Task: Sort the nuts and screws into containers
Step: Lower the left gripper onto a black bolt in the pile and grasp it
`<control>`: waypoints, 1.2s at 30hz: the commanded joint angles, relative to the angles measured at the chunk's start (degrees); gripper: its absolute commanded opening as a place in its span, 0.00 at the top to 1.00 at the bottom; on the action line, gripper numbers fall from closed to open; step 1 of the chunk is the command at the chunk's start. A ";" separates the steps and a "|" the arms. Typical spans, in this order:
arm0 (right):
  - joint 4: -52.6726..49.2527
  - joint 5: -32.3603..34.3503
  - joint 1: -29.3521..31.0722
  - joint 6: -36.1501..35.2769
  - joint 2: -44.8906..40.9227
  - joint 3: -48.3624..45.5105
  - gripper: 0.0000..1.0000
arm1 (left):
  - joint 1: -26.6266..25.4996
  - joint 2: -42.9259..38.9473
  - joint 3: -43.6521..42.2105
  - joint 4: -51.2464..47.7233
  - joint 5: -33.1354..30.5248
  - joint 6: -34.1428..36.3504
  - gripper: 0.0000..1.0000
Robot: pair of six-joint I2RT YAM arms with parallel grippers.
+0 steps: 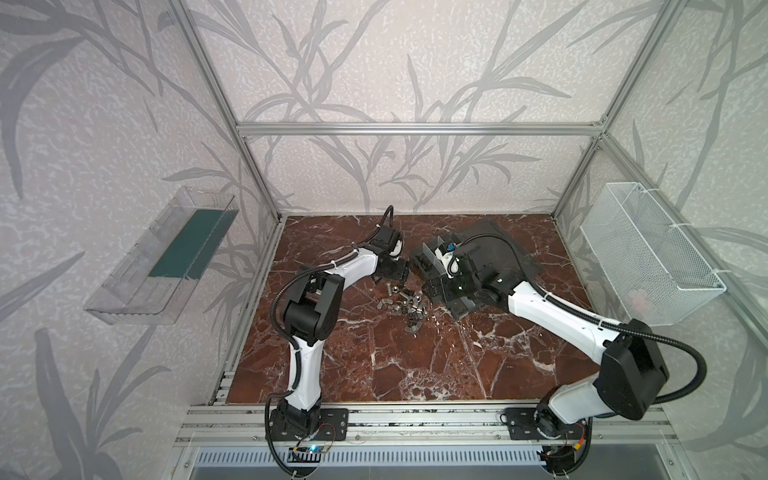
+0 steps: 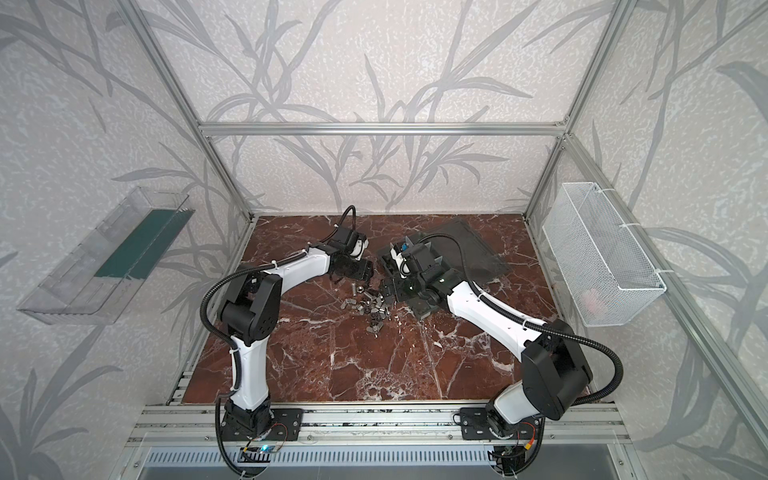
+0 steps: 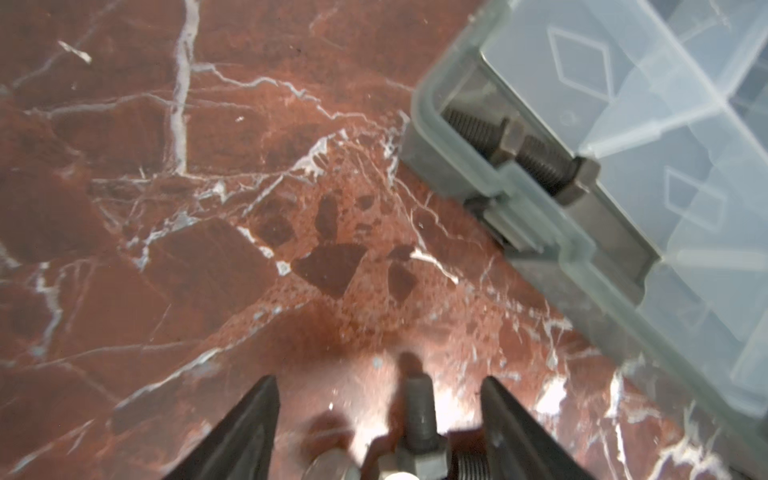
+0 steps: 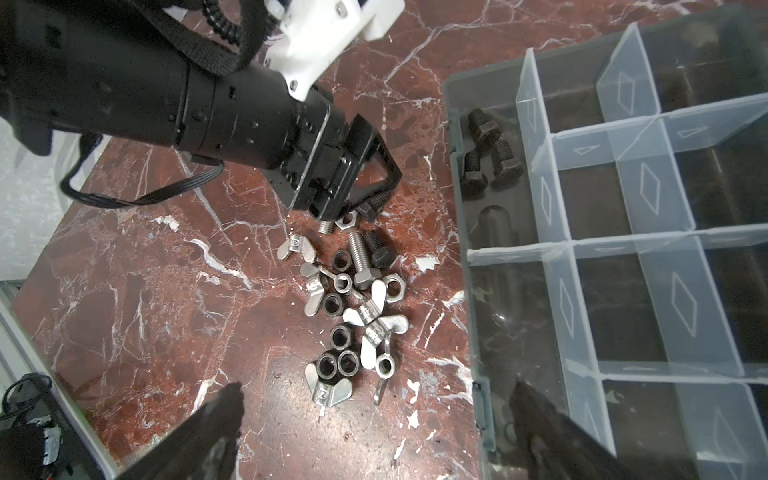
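Observation:
Screws and nuts lie in a loose pile (image 1: 405,307) (image 2: 370,307) (image 4: 353,307) on the red marble floor, left of the dark-grey organizer box (image 1: 462,311) (image 4: 457,166) whose compartments are the containers. Three dark screws (image 4: 486,153) (image 3: 528,153) rest in its far-left corner compartment. My left gripper (image 1: 401,276) (image 3: 378,399) is low at the pile's far end, jaws apart on either side of a dark screw (image 3: 419,409) (image 4: 376,201) without touching it. My right gripper (image 4: 378,415) (image 1: 434,289) hangs open above the pile's near end, one finger over the box rim.
The box's lid (image 1: 498,241) lies open flat behind it. A white wire basket (image 1: 648,253) hangs on the right wall and a clear tray with a green base (image 1: 166,257) on the left wall. Aluminium posts frame the floor.

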 commanded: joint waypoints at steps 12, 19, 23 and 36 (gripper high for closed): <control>-5.05 3.32 -0.01 1.44 -3.54 -0.45 0.01 | -3.69 3.59 3.68 -6.99 -6.37 2.09 0.40; -5.58 5.69 -0.03 1.64 -6.76 -2.01 0.01 | -4.05 5.09 5.18 -8.69 -7.46 1.82 0.50; -4.26 5.85 -0.03 2.64 -6.49 -2.94 0.01 | -4.33 5.72 5.75 -9.23 -9.10 1.84 0.56; -2.00 5.04 -0.08 3.78 -2.56 -2.25 0.01 | -4.54 7.74 8.82 -12.01 -9.64 1.57 0.74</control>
